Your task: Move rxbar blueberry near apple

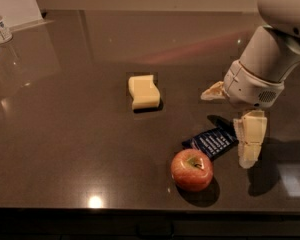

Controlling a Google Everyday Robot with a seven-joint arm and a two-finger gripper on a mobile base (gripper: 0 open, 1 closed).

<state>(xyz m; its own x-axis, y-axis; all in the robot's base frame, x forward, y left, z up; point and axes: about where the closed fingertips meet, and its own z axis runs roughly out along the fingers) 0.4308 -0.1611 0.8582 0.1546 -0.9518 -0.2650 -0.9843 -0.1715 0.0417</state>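
The rxbar blueberry (pixel 213 142), a flat navy-blue bar with white text, lies on the dark table just above and to the right of the red apple (pixel 192 169), almost touching it. My gripper (pixel 231 116) hangs just above and to the right of the bar. Its cream fingers are spread apart, one (pixel 213 91) at the upper left and one (pixel 251 138) at the lower right beside the bar. It is open and holds nothing.
A pale yellow wavy block (pixel 143 91) lies at the table's middle, left of the gripper. Clear bottles (pixel 0 27) stand at the far left back corner. The table's front edge (pixel 140 209) runs just below the apple.
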